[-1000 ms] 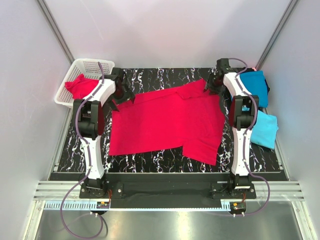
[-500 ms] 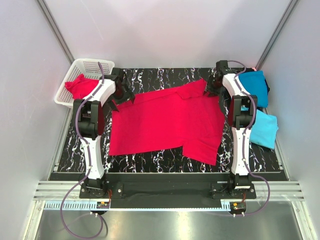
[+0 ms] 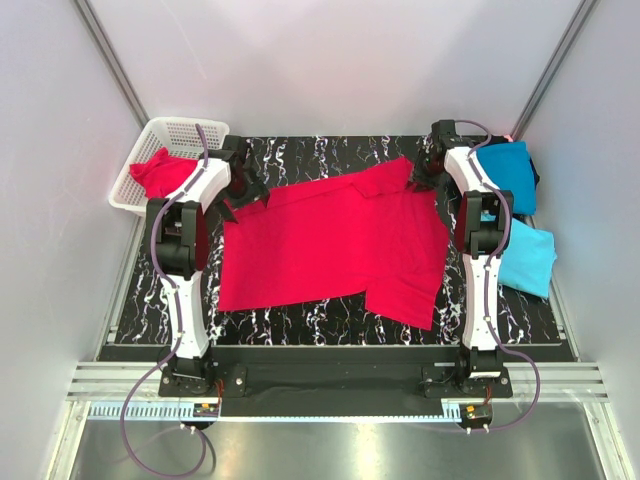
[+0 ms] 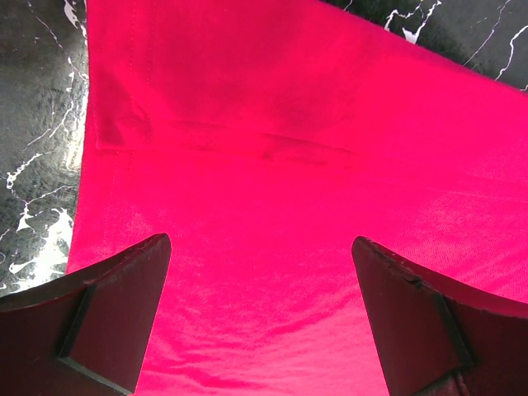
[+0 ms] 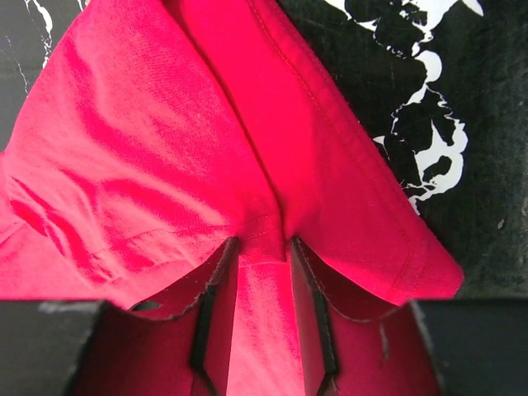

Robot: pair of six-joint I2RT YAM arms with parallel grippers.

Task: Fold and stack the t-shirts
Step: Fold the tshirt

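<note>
A crimson-red t-shirt [image 3: 330, 245] lies spread wide on the black marbled table [image 3: 300, 150]. My left gripper [image 3: 245, 195] hovers open over its far left part, fingers wide apart with flat cloth [image 4: 272, 165] below them. My right gripper [image 3: 425, 172] sits on the shirt's far right sleeve. Its jaws are half closed, and a raised ridge of red cloth [image 5: 264, 206] is bunched between the fingertips [image 5: 221, 256]. I cannot see a firm pinch. A folded teal-blue t-shirt [image 3: 512, 170] and a sky-blue t-shirt [image 3: 530, 255] lie at the right.
A white mesh basket [image 3: 185, 132] at the far left holds another red t-shirt [image 3: 160, 172]. Grey walls close in on both sides. Bare table shows in front of the spread shirt [image 3: 300, 320].
The right gripper's jaws have narrowed around the sleeve, and the sleeve corner has bunched slightly toward the far edge. The left arm has not moved.
</note>
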